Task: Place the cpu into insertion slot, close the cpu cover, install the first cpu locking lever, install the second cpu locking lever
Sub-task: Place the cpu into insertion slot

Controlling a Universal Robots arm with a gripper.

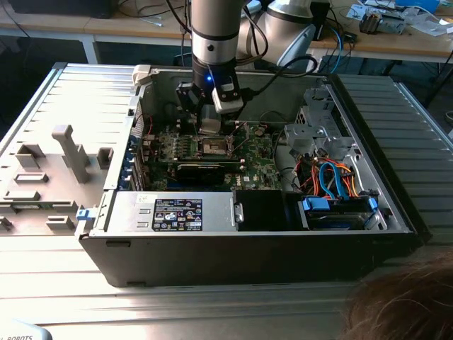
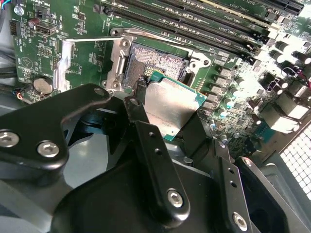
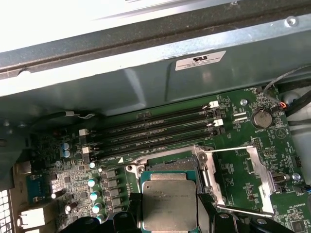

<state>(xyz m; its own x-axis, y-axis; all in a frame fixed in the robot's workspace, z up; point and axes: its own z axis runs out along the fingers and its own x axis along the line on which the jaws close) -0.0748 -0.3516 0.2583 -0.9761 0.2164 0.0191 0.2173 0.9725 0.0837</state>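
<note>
From where I stand, the arm reaches down into the open dark computer case (image 1: pixel 248 248), which lies on its side on the ribbed grey metal table (image 1: pixel 396 99). Its black jaws are closed to the width of the small flat square cpu chip with the pale silvery-tan metal top (image 2: pixel 171 104), one jaw pressed against each of two opposite edges. The cpu chip (image 3: pixel 170 204) hangs low over the green motherboard (image 3: pixel 238 179), covering the near part of the small square insertion slot with its dark centre and silvery metal rim (image 2: pixel 155 63). Whether it touches that rim I cannot tell. Beside the slot, a thin silvery metal cover frame (image 3: pixel 257 167) appears to stand swung open, so the socket is uncovered. I would judge the chip very light and quite stiff, but delicate. Its smooth lid and thin edges give the jaws little to bite on, so it could easily tip or slide. The edges are the right place to hold it, as it is held here, level and clear of its underside and the fine contacts in the slot.
</note>
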